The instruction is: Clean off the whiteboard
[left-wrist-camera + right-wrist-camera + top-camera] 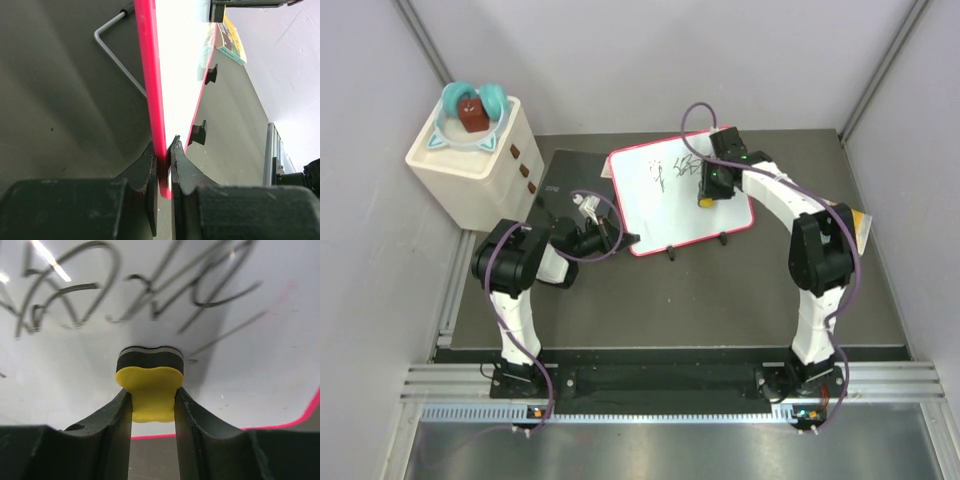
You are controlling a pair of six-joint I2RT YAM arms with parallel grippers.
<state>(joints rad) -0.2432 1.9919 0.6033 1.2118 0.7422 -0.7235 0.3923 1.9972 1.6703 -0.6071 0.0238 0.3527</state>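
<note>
Whiteboard with a red frame sits at a slight angle on the dark tabletop between two robot arms, black scribbles across its far half. From overhead, the left gripper reaches to the board's near left corner. The right gripper hangs over the far right part with a yellow eraser beside the writing. Only this high view takes in the white drawer unit at far left, topped by a teal ornament, and the dark slab just beside the board.

How tight the left grip is cannot be read from above. The left wrist camera shows it: the left gripper is closed narrow on the whiteboard, pinching its red frame from both sides. Seen edge-on, the board shows two black feet along one side. A bent metal rod meets the frame on the side away from the white face. A colourful booklet lies beyond.

The right wrist camera fills with the whiteboard. The right gripper is clamped on the eraser, whose dark pad is against the white surface just below the scribbles.
</note>
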